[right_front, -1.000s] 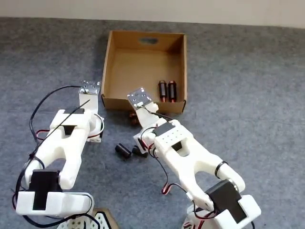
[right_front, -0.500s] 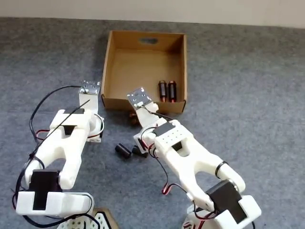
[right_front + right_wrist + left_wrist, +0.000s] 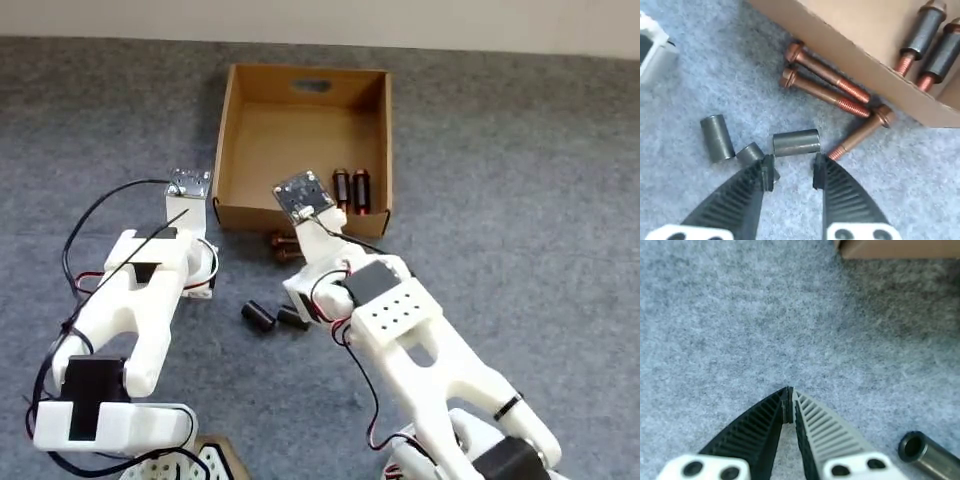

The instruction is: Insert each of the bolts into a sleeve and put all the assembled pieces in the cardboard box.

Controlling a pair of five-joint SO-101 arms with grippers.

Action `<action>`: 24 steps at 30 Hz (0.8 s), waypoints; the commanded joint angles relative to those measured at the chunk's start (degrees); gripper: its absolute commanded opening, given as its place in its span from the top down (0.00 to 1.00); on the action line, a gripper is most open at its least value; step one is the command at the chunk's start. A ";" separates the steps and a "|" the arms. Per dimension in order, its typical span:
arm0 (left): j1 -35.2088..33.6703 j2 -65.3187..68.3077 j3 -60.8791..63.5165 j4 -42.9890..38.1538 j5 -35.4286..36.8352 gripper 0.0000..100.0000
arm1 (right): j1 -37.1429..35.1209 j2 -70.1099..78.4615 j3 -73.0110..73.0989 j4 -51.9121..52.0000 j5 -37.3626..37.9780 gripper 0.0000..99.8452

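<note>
Right gripper (image 3: 792, 172), jaws spread, poised over loose sleeve (image 3: 796, 142); grasp likely next, then bolt (image 3: 826, 94) insertion. Left gripper (image 3: 789, 399) clenched, empty.

Sleeve (image 3: 926, 456) cut off by frame edge; cardboard box (image 3: 900, 249) too. Right arm (image 3: 398, 312) covers bolts (image 3: 278, 242) partly.

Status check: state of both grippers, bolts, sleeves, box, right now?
left gripper: shut, empty, over the carpet.
right gripper: open, holding nothing, fingertips close to one sleeve.
bolts: three loose, bare, lying on the carpet outside the box.
sleeves: three loose, empty, on the carpet.
assembled pieces: two, bolt through sleeve, lying in the box.
cardboard box: upright, open top.
</note>
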 commanded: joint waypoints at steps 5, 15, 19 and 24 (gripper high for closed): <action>1.10 0.04 -0.13 -0.53 -0.18 0.97 | -0.48 5.41 -0.40 -3.12 0.18 0.87; 1.10 0.04 -0.13 -0.62 -0.18 0.97 | -0.48 20.53 -7.52 -4.09 3.16 0.72; 1.10 0.04 -0.13 -0.62 -0.18 0.97 | -0.48 22.46 -8.75 -4.09 4.84 0.72; 1.10 0.04 -0.13 -0.62 -0.18 0.97 | -0.57 22.37 -8.75 -3.91 4.66 0.72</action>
